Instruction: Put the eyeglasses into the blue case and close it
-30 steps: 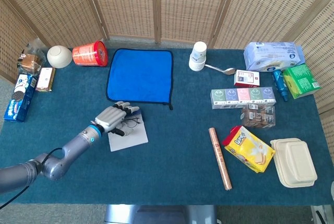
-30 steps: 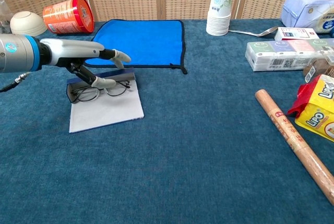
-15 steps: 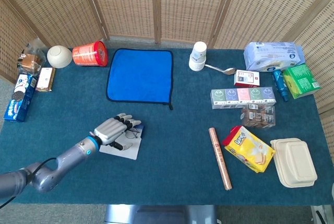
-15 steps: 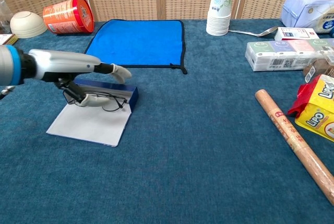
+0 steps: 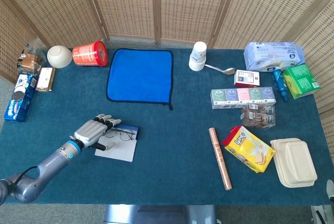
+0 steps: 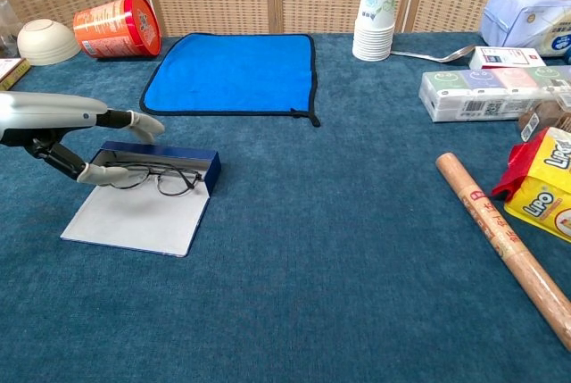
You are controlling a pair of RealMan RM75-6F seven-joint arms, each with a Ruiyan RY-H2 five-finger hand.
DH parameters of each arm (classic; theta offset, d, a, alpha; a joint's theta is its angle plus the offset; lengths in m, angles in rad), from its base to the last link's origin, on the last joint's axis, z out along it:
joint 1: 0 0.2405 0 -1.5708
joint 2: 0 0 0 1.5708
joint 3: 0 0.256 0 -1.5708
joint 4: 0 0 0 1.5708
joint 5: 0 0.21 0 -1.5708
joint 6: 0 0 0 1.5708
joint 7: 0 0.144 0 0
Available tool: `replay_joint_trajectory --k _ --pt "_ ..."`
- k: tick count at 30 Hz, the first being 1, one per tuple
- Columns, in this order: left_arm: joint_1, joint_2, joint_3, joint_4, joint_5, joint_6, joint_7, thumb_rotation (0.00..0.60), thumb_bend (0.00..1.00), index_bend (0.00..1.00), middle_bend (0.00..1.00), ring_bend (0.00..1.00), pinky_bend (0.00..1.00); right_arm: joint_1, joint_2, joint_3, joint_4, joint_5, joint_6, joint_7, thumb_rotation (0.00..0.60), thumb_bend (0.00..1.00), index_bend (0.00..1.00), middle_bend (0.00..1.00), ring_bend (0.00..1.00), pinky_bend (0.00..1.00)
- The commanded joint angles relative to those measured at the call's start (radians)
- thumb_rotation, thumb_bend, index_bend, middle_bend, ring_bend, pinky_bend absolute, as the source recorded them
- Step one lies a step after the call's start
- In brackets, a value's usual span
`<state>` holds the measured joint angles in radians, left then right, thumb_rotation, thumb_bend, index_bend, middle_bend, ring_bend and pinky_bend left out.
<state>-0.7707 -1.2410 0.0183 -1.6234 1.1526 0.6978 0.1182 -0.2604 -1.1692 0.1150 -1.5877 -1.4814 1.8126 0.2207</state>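
The blue case (image 6: 203, 164) lies open at the front left of the table, its white lid (image 6: 134, 222) flat toward me. The eyeglasses (image 6: 159, 179) lie along the blue half, lenses at the edge toward the lid. My left hand (image 6: 62, 129) hovers at the case's left end with fingers (image 6: 134, 120) spread above it. Its thumb tip just meets the left end of the glasses, and nothing is pinched. From the head, the case (image 5: 130, 129), eyeglasses (image 5: 118, 134) and left hand (image 5: 93, 130) sit in the same layout. My right hand shows in neither view.
A blue cloth (image 5: 140, 74) lies behind the case, with a red can (image 5: 90, 54) and white bowl (image 5: 59, 56) further left. Paper cups (image 5: 198, 56), a spoon, boxes, a brown roll (image 5: 220, 157) and a snack bag (image 5: 249, 148) fill the right side.
My left hand pulled back to the left and toward the table's front. Case and glasses were dragged and turned with it; the hand now sits off the glasses at the case's left end.
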Motion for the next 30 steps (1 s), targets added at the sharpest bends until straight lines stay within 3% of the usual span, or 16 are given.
replay_joint_trajectory --k 1,13,30 --pt "0.003 0.003 0.003 -0.005 -0.002 -0.005 -0.001 0.295 0.35 0.02 0.13 0.0 0.0 -0.001 -0.001 0.0 0.003 0.001 0.002 0.003 0.6 0.36 0.0 0.02 0.0 0.09" --pt "0.018 0.025 0.016 -0.069 0.048 0.012 0.004 0.294 0.35 0.02 0.13 0.0 0.0 -0.004 -0.002 0.0 0.014 -0.004 0.008 0.02 0.6 0.35 0.0 0.02 0.0 0.09" --pt "0.064 0.088 0.076 -0.205 0.123 0.045 0.025 0.297 0.35 0.02 0.12 0.0 0.0 0.002 -0.011 -0.002 0.034 -0.018 0.008 0.041 0.6 0.35 0.0 0.02 0.0 0.09"
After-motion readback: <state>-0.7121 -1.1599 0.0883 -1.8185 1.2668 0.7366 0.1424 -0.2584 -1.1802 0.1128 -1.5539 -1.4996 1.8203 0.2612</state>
